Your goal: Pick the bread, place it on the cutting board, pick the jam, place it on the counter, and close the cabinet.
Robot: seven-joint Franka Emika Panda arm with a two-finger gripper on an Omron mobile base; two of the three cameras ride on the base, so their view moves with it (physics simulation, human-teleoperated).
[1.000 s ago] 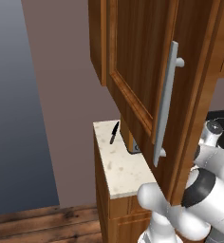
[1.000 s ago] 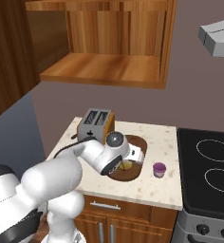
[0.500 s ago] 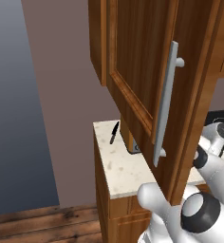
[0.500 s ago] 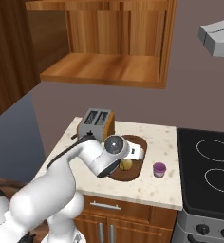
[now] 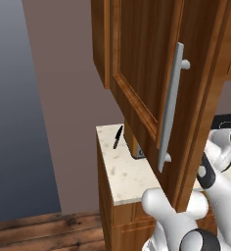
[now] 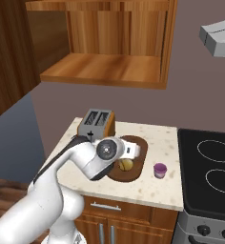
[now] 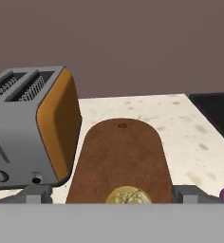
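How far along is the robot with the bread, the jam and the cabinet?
The bread sits on the cutting board, and the jam stands on the counter. Nothing appears to be in hand. Left: the cabinet hangs open, its door swung out.

Even, soft rendered light is filling all three views, with no glare and no blur. A gentle sheen is showing on the cabinet [image 5: 186, 98] door and its silver handle [image 5: 170, 105]. The toaster [image 7: 31, 128] is casting no visible shadow onto the counter [image 7: 190, 137]. Edges are staying sharp and undistorted.
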